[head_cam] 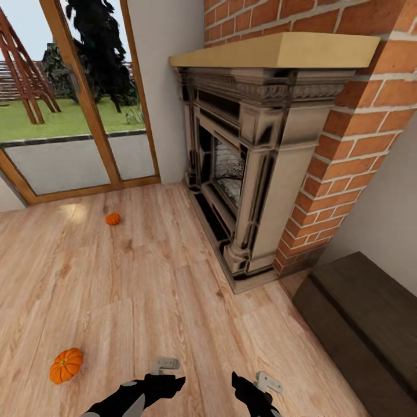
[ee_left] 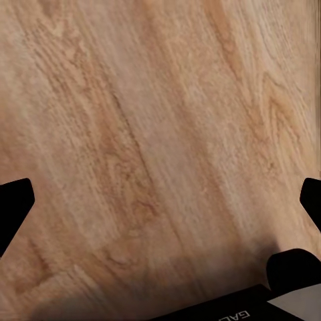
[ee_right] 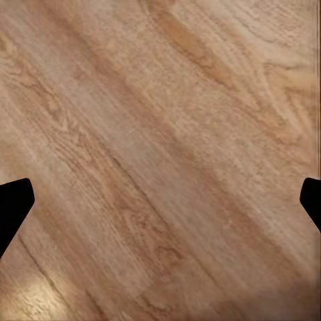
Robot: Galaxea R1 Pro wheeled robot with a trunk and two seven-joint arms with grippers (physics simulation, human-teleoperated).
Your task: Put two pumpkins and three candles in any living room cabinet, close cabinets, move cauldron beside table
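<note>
Bright daylight — soft, slightly blurry renders

Right wrist cam: wood floor (ee_right: pixel 167 147), light tan planks, darker brown grain streaks running diagonal, 10 o'clock to 4 o'clock. Plank seam faint near 3 o'clock edge. Pale glare patch on floor at 7 o'clock corner. Right gripper (ee_right: pixel 160 200) spread wide; two black fingertips (ee_right: pixel 12 204) poke in at 9 o'clock and 3 o'clock edges, nothing between them but bare floor. Fingertips not touching floor as far as visible; height above floor unclear. Slight blur overall.
</note>
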